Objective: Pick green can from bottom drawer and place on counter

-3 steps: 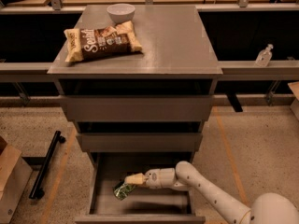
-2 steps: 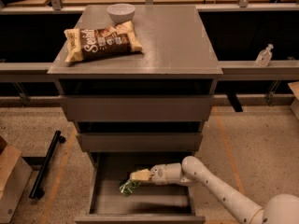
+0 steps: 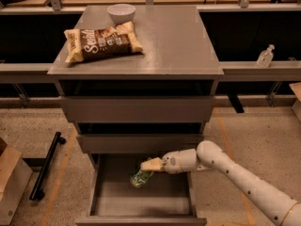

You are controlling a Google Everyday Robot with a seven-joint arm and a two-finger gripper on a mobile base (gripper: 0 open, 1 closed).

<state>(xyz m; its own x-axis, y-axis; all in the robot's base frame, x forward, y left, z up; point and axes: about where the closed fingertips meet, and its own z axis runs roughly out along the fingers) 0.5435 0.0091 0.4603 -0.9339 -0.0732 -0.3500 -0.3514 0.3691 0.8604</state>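
Note:
The green can (image 3: 141, 177) hangs tilted from my gripper (image 3: 149, 165), which is shut on its upper end. It sits above the floor of the open bottom drawer (image 3: 141, 204), near the drawer's back middle. My white arm (image 3: 235, 173) reaches in from the lower right. The counter (image 3: 164, 41) is the grey-brown cabinet top above the drawers.
A brown-and-cream snack bag (image 3: 101, 42) and a white bowl (image 3: 121, 12) lie on the counter's left and back. Two shut upper drawers (image 3: 136, 108) overhang the open one. A black bar (image 3: 46, 166) and a cardboard box (image 3: 11, 182) lie on the floor at left. A clear bottle (image 3: 265, 56) stands on the right ledge.
My gripper has moved up and to the right with the green can in it. The can has come up from the drawer floor at the front left towards the back middle.

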